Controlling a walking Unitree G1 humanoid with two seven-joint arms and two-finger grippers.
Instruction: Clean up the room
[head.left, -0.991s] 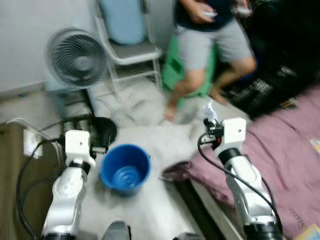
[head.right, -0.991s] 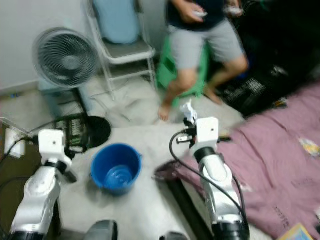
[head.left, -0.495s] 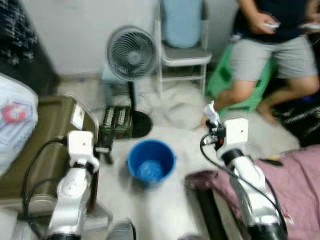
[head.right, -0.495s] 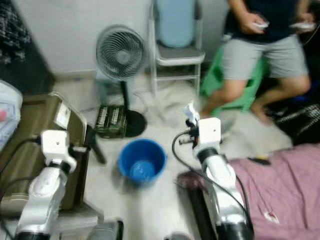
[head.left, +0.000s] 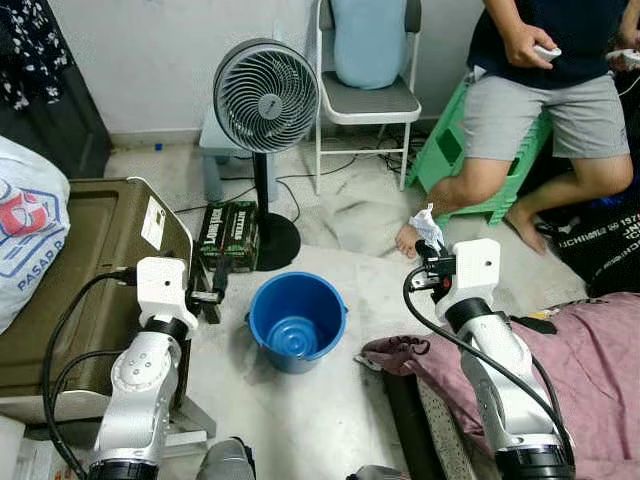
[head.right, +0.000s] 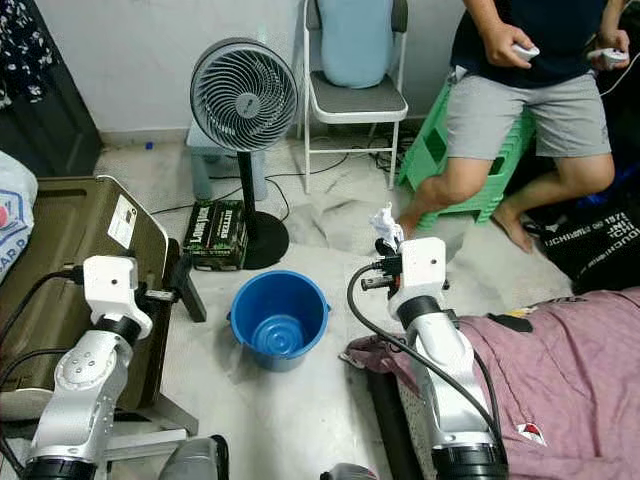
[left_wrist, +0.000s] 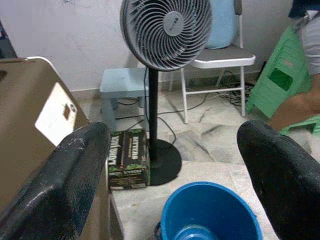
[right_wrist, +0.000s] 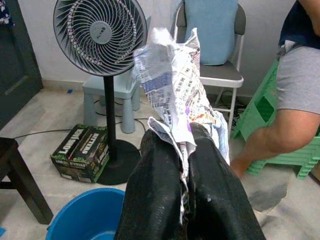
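**Right tool held crumpled paper beside the bucket**

The right tool (right_wrist: 184, 200) was clamped shut on a wad of crumpled printed paper (right_wrist: 175, 80), which stuck up from between its black fingers (right_wrist: 155, 190). In the head views the paper (head.left: 427, 226) sat at the tip of the raised right arm, above the floor and to the right of a blue bucket (head.left: 297, 320). The bucket stood upright on the tiled floor (head.left: 330, 410) between the two arms, with nothing visible inside.

The left tool (left_wrist: 170, 165) was spread wide and held nothing; it hung to the bucket's left, next to a brown case (head.left: 70, 280).

Behind the bucket stood a fan (head.left: 266, 96) with a dark carton (head.left: 226, 236) touching its base, then a folding chair (head.left: 365, 95). A person (head.left: 540, 90) sat on a green stool (head.left: 450, 140) at the right. A pink blanket (head.left: 590, 360) lay on a raised platform under the right arm.
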